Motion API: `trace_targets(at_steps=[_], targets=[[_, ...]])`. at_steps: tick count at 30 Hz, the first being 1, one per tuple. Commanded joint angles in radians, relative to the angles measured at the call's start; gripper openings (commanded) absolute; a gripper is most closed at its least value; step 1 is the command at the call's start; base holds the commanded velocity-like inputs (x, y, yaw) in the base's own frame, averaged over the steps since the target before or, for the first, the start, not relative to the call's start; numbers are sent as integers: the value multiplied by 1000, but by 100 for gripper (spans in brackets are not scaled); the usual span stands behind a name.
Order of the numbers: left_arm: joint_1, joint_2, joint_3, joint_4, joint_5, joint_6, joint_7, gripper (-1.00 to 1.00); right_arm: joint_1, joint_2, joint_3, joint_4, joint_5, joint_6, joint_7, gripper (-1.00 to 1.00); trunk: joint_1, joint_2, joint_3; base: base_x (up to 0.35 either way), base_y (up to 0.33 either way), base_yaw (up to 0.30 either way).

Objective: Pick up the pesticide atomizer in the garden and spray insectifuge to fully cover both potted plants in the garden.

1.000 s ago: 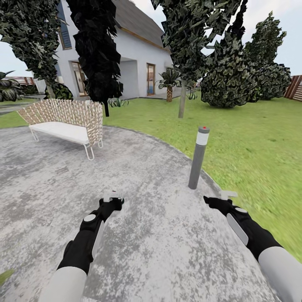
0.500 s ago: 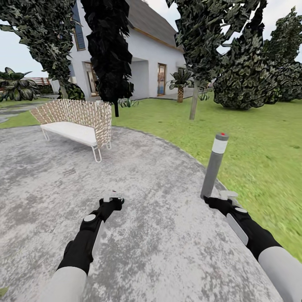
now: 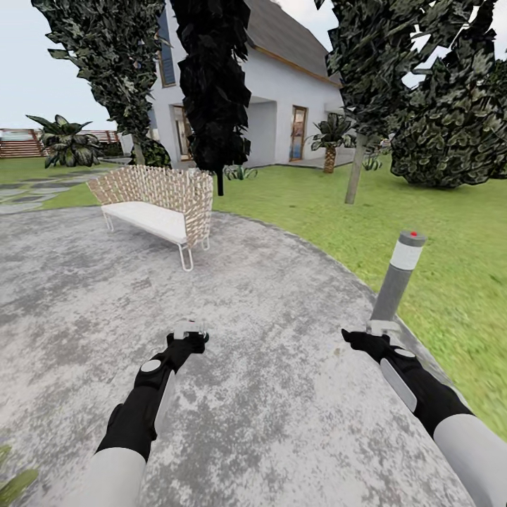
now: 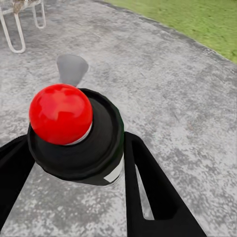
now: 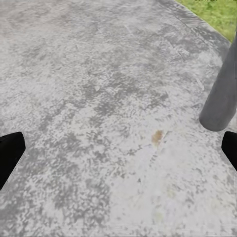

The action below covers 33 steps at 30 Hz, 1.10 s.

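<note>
My left gripper (image 3: 189, 338) is shut on the pesticide atomizer (image 3: 188, 328), whose head is a red knob on a black cap. In the left wrist view the atomizer (image 4: 74, 133) stands dark and round with a red dot on top, between the two fingers of the left gripper (image 4: 74, 165). My right gripper (image 3: 371, 332) hovers open over the paved patio (image 3: 267, 296) with nothing in it. In the right wrist view the right gripper (image 5: 118, 150) has its fingers wide apart at the picture's edges. Green leaves of a plant show at the lower left corner of the head view.
A grey bollard lamp (image 3: 396, 278) with a red-dotted top stands just beyond my right gripper at the patio's edge, also close in the right wrist view (image 5: 222, 94). A wicker bench (image 3: 158, 204) stands at the patio's far side. Lawn (image 3: 436, 232), trees and a white house lie beyond.
The whole view has swung to the left, so the bench and bollard lamp sit further right in the picture. Both arms keep their pose and the left grip is unchanged.
</note>
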Motion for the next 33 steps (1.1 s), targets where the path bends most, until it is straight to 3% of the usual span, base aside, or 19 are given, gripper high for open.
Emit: trace_targets(at_steps=[1,9,33], targets=[[-1,-2,5,-2,-10,4,-9,-100,-1,-1,4,-2,-6,3,-3,100,0,0,-1,297,0,35],[-1,-2,4,-2,-9,4,-9,-100,-1,-2,4,-2,-6,4,-3,100,0,0,-1,329,0,55],[-1,-2,4,0,-7,4,-11,-100,-1,-1,5,-2,-6,4,-3,100,0,0,0,338,0,250]])
